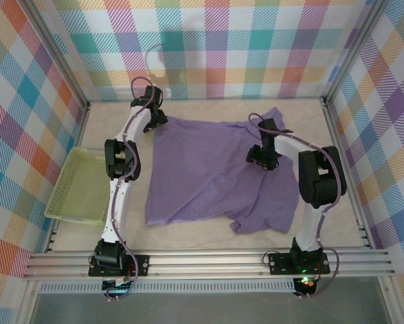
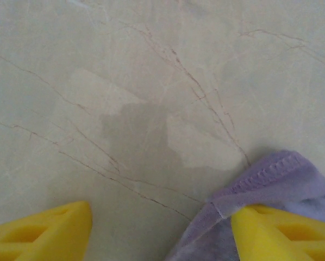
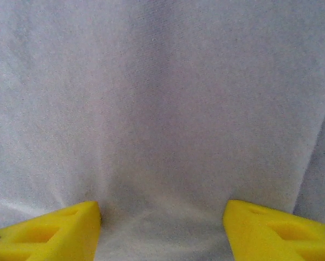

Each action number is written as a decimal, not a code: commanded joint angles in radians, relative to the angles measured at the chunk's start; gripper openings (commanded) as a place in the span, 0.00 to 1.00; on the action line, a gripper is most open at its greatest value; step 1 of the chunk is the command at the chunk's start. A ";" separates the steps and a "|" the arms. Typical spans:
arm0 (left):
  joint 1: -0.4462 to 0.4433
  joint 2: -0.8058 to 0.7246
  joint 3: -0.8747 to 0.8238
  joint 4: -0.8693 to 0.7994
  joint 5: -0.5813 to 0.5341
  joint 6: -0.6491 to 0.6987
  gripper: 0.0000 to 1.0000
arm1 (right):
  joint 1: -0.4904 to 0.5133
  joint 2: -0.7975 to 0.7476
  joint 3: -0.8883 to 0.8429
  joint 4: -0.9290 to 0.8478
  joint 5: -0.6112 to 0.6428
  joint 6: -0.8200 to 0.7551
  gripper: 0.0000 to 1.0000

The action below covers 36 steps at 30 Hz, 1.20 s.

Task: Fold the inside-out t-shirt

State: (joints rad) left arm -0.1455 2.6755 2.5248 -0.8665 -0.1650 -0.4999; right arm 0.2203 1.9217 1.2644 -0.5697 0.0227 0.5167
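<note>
Status: the shirt (image 1: 202,175) lies spread on the table (image 1: 188,237), about centre and slightly right, mostly as one flat layer. Its left and near edges look fairly straight. The right side is rumpled, with one sleeve bunched at the near right corner and the other pointing to the far right. I see no fold made yet, so I judge the task to be at the laying-out stage, with every fold left to do. I cannot tell from here whether the seams face out.

Left gripper (image 1: 150,116): at the shirt's far left corner. In the wrist view the left gripper (image 2: 161,215) stands spread, with bare table between the fingers (image 2: 48,231). The hemmed corner of the shirt (image 2: 282,174) sits at the other finger only. It is not pinched.

Right gripper (image 1: 261,160): over the right part of the shirt, near the rumpled zone. In its wrist view the right gripper (image 3: 162,209) is also spread, with flat cloth (image 3: 162,98) beneath it. Nothing is gripped.

The green tray (image 1: 60,181) sits at the left, apart from the shirt.

Remaining, as I judge it: flatten the right side and sleeves, bring the sleeves in, then fold the body.
</note>
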 commanded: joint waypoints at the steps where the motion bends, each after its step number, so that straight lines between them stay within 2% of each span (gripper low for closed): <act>1: 0.004 0.024 0.032 0.008 0.032 0.017 0.65 | -0.016 0.022 -0.050 -0.069 0.029 0.014 0.63; 12: 0.003 0.077 0.060 0.098 0.145 0.018 0.44 | -0.016 0.019 -0.053 -0.059 0.021 0.009 0.61; 19: 0.004 0.083 0.064 0.149 0.183 0.019 0.25 | -0.016 0.013 -0.056 -0.062 0.020 0.005 0.60; 23: 0.004 0.077 0.075 0.150 0.209 0.020 0.12 | -0.016 0.007 -0.054 -0.072 0.040 0.005 0.60; 25: 0.004 0.061 0.075 0.127 0.200 0.020 0.02 | -0.016 0.004 -0.054 -0.083 0.056 0.005 0.60; 27: 0.004 0.029 0.063 0.091 0.179 0.021 0.00 | -0.016 -0.002 -0.059 -0.095 0.073 0.008 0.60; 30: 0.004 -0.087 -0.081 0.106 0.172 0.022 0.00 | -0.016 -0.017 -0.081 -0.105 0.083 0.018 0.60; 36: 0.004 -0.499 -0.698 0.331 0.068 -0.046 0.00 | 0.041 -0.100 -0.167 -0.096 0.041 0.041 0.59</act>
State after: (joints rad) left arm -0.1368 2.3608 1.9675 -0.6205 -0.0246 -0.5037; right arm 0.2268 1.8400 1.1561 -0.5735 0.0719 0.5270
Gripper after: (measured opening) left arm 0.064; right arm 0.591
